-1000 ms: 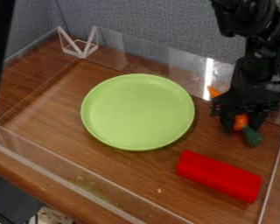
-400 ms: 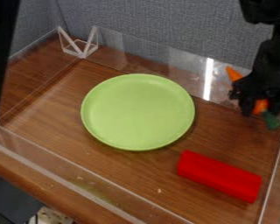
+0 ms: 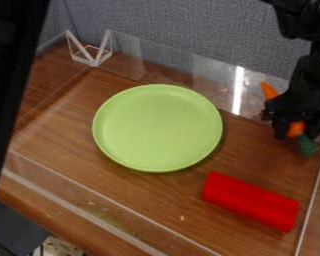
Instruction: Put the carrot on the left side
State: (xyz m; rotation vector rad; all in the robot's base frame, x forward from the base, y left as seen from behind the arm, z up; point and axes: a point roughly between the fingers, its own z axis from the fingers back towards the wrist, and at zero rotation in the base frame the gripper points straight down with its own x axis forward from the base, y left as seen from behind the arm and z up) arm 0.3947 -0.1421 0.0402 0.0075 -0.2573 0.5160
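The carrot [image 3: 298, 129] is small and orange, with its dark green stem end [image 3: 307, 146] pointing down and to the right. It hangs just above the wooden table at the far right, near the clear wall. My black gripper [image 3: 298, 123] comes down from above and is shut on the carrot's orange body. The fingers hide most of the carrot. The orange tip of the carrot shows behind the gripper.
A round green plate [image 3: 157, 127] lies in the middle of the table [image 3: 56, 95], left of the gripper. A red rectangular block [image 3: 251, 200] lies at the front right. Clear walls ring the table. A white wire stand [image 3: 89, 47] sits at the back left.
The gripper has lifted the carrot off the table and carried it right and a little farther back, toward the right wall. The plate and the red block have stayed put.
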